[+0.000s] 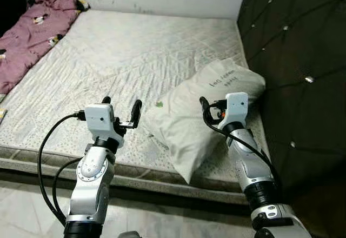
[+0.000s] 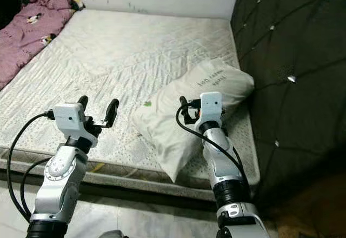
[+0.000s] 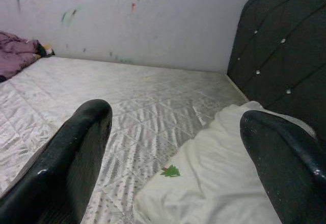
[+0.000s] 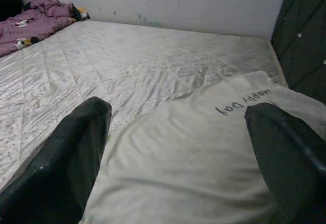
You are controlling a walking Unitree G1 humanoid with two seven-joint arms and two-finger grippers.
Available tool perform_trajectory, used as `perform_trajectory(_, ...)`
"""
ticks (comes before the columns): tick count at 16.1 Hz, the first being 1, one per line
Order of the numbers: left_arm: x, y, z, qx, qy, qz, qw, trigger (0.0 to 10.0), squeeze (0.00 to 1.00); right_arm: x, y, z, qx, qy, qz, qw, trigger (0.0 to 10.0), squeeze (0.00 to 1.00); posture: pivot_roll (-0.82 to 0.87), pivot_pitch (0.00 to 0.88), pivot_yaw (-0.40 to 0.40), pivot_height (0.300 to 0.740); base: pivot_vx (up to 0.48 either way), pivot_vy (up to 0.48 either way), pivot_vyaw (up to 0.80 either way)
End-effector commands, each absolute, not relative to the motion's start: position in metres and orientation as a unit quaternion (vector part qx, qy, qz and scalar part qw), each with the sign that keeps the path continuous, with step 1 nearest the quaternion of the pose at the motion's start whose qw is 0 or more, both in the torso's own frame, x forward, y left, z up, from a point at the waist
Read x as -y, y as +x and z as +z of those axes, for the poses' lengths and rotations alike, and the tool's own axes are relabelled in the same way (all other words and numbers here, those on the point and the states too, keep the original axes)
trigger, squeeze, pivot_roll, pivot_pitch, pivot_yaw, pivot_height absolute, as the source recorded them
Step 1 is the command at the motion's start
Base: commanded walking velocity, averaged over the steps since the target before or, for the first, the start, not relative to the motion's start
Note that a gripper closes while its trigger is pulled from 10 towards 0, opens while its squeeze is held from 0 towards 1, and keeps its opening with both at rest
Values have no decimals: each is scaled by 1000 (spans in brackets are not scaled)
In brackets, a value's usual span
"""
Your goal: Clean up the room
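On the mattress (image 1: 108, 54), pillow (image 1: 200, 119) before both spread tools, left tool (image 1: 121, 108), right tool (image 4: 178, 152), blanket (image 1: 30, 38) beyond

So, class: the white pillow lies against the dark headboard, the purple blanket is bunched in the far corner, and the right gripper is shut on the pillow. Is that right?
Not quite. The right gripper is open over the pillow, holding nothing, as the right wrist view shows. The pillow does lie against the headboard, and the purple blanket is in the far corner.
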State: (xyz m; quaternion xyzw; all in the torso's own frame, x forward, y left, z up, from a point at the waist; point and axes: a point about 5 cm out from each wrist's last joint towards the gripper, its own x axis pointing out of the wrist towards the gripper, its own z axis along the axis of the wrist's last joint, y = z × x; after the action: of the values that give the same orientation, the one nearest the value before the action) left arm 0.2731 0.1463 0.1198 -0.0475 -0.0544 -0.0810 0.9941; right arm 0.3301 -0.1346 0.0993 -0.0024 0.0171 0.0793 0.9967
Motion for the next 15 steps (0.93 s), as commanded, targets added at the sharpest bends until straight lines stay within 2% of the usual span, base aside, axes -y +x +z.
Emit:
perform_trajectory(1, -145, 274, 123, 60, -44, -86, 993, 10000, 0, 135, 332, 103, -12, 1, 79, 997, 10000, 0, 14, 0, 7, 740, 322, 0, 0)
perform_trajectory(7, -143, 273, 122, 59, -43, -95, 993, 10000, 0, 135, 331, 102, -13, 1, 80, 997, 10000, 0, 17, 0, 5, 740, 337, 0, 0)
perform_trajectory(15, -147, 275, 117, 41, -43, -68, 996, 10000, 0, 136, 331, 100, -17, 8, 82, 996, 10000, 0, 21, 0, 2, 740, 0, 0, 0)
